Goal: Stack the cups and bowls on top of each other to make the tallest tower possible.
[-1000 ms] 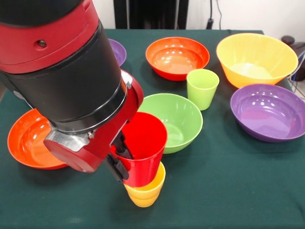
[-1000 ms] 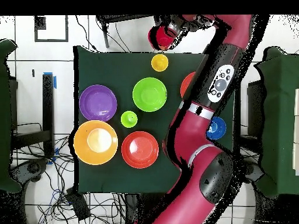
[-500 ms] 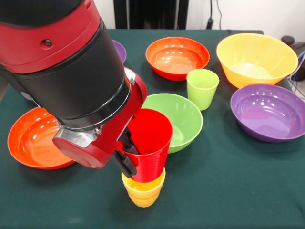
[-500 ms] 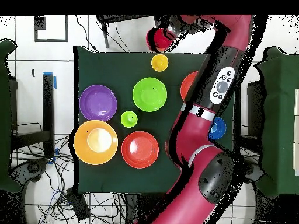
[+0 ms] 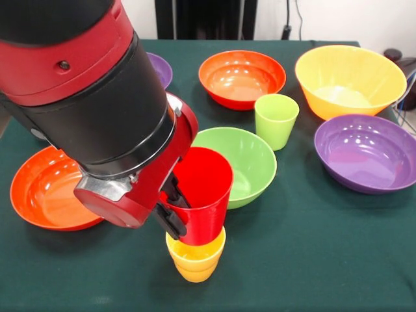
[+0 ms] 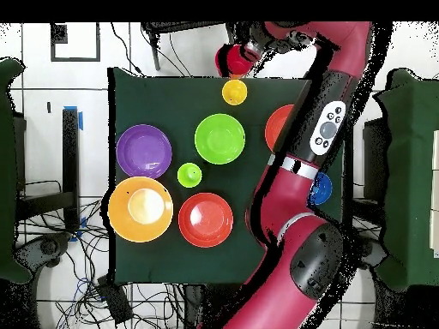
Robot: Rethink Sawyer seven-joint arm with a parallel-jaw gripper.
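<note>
Just above the yellow cup (image 5: 195, 257), red cup (image 5: 205, 195) pinched in the hand (image 5: 174, 211)

A dark green cloth (image 5: 325, 260) covers the bench (image 6: 163, 257), filling nearly the whole front view. Along the top edge of that view a pale wall (image 5: 364, 19) shows, with a dark upright panel (image 5: 201, 18) at top centre and a black cable (image 5: 286, 26) hanging right of it. From overhead, the floor (image 6: 90, 51) is white tile with dark seams. Tangled cables (image 6: 94, 287) lie at lower left, and a strip of blue tape (image 6: 79, 118) sits left of the bench.
</note>
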